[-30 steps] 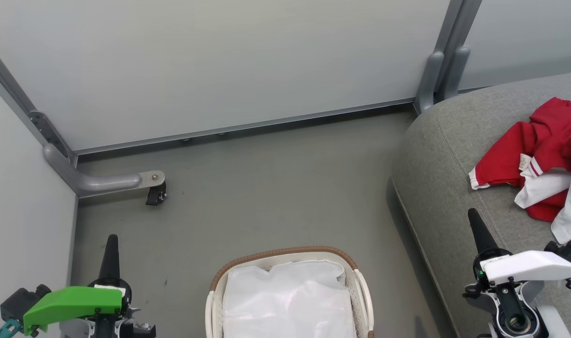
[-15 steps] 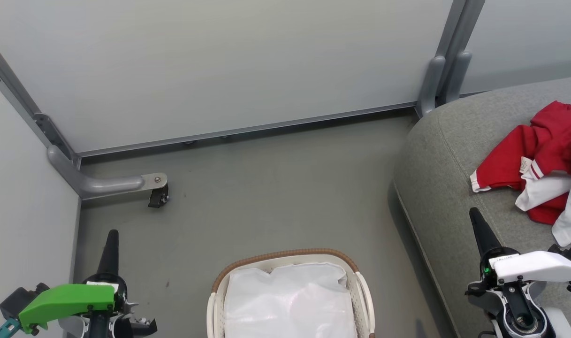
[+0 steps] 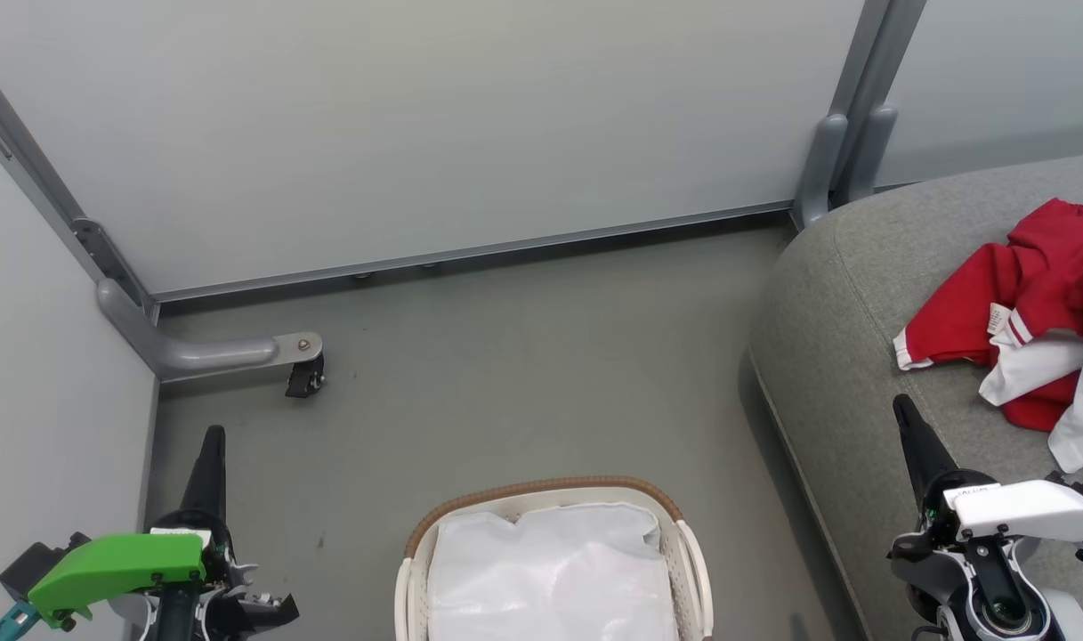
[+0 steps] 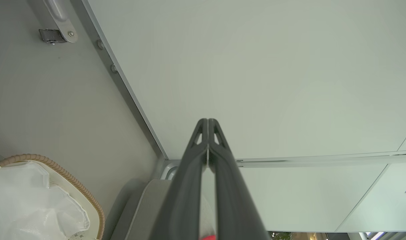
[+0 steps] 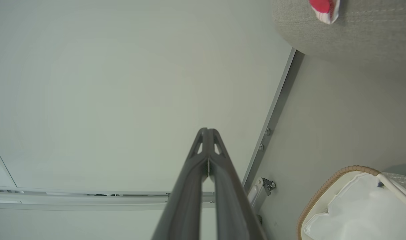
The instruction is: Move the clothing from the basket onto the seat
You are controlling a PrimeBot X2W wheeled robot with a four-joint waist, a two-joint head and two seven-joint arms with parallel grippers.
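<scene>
The red clothing [image 3: 1030,312] with white stripes and trim lies crumpled on the grey seat [image 3: 844,294] at the right; a red corner of clothing [image 5: 323,8] shows in the right wrist view. The white basket [image 3: 541,499] with its brown woven rim stands on the floor at bottom centre, showing just its white cloth lining [image 3: 550,579]. My left gripper [image 3: 212,441] is shut and empty at the lower left, off to the basket's left. My right gripper [image 3: 903,409] is shut and empty over the seat's front edge, below the clothing. Both fingertip pairs [image 4: 208,121] [image 5: 206,130] touch.
Pale wall panels close off the back and left. A grey metal foot with a black caster [image 3: 305,378] juts onto the floor at the left. A grey post [image 3: 839,151] stands by the seat's rounded corner. Grey floor [image 3: 523,356] stretches between the basket and the wall.
The whole head view has shifted slightly, so the camera has moved. Both grippers stay shut and the clothing lies the same on the seat.
</scene>
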